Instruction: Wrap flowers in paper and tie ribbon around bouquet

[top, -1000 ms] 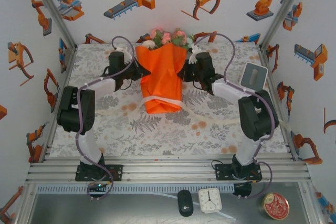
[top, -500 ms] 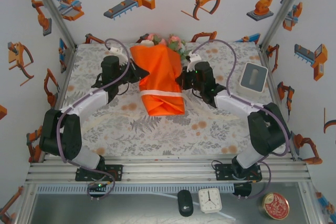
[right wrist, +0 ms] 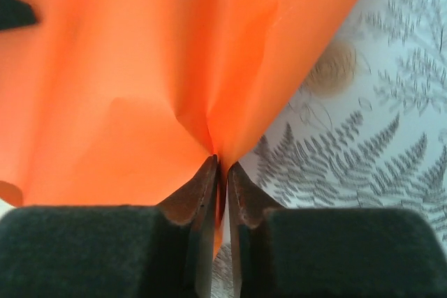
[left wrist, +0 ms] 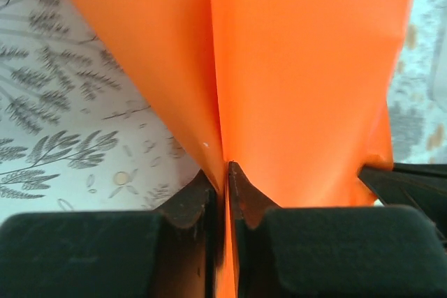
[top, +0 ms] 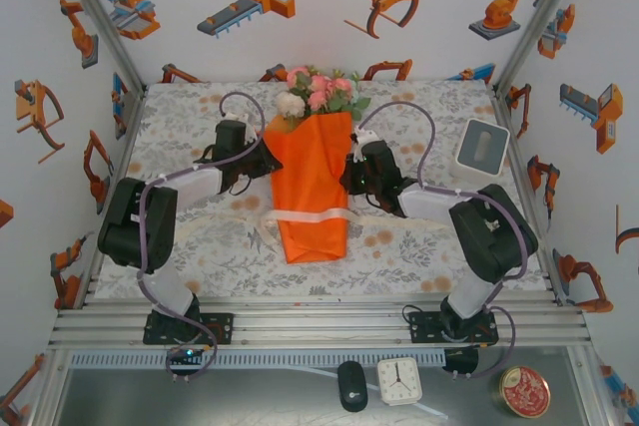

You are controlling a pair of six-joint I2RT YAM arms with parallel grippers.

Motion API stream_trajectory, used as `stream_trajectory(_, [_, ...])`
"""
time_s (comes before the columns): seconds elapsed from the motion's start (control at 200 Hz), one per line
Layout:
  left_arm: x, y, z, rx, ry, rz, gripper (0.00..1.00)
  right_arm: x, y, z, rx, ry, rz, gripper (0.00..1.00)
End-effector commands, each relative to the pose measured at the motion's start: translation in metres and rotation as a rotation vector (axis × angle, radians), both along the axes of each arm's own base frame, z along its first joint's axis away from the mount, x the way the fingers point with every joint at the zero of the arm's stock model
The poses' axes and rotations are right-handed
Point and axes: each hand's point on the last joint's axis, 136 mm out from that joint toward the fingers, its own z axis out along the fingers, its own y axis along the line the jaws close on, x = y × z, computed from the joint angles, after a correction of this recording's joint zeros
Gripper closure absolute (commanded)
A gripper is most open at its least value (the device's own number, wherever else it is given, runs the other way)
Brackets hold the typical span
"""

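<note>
Both pairs of jaws are almost closed, each pinching a fold of the paper [left wrist: 307,68]: left gripper [left wrist: 222,172] and right gripper [right wrist: 221,164] flank the bouquet [top: 315,177] mid-table [top: 200,246], ribbon [top: 315,216] banding it, flowers [top: 319,95] farthest away

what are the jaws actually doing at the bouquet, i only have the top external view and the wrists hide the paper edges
observer: In the left wrist view, the left gripper has a fold of the orange paper running down between its jaws, which stand nearly closed on it.
operator: and the right one
observer: Much the same. In the right wrist view, a pinch of the orange paper comes to a point at the right gripper, with creases fanning out from the tips of the jaws.
</note>
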Motion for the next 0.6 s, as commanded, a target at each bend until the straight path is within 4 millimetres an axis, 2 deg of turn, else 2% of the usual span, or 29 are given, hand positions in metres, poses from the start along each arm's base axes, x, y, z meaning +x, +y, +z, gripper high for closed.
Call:
stream_trajectory(0.0, [0.013,0.004,0.022,0.014,-0.087,0.018,0.77,0.002,-0.004,0.006,-0.013,-0.028,-0.019,0.75])
stream_trajectory(0.09, [0.012,0.007,0.031,0.037,-0.104,0.018,0.65,-0.001,-0.008,0.020,-0.022,-0.045,-0.018,0.61])
stream_trajectory(0.205, [0.005,0.020,0.050,0.084,-0.128,0.040,0.59,-0.012,-0.022,0.038,-0.080,-0.060,-0.019,0.50])
stream_trajectory(0.315, [-0.013,0.048,0.071,0.164,-0.103,0.120,0.54,-0.028,-0.042,0.043,-0.176,-0.033,-0.020,0.43])
stream_trajectory(0.375, [-0.029,0.069,0.075,0.231,-0.070,0.180,0.53,-0.037,-0.058,0.040,-0.227,-0.003,-0.050,0.40])
stream_trajectory(0.461, [-0.054,0.115,0.066,0.327,0.048,0.345,0.51,-0.047,-0.085,0.034,-0.233,0.074,-0.146,0.39])
stream_trajectory(0.516, [-0.070,0.143,0.053,0.346,0.147,0.445,0.47,-0.054,-0.098,0.027,-0.192,0.142,-0.215,0.39])
stream_trajectory(0.596, [-0.083,0.162,0.031,0.297,0.255,0.496,0.44,-0.062,-0.107,0.016,-0.155,0.227,-0.284,0.39])
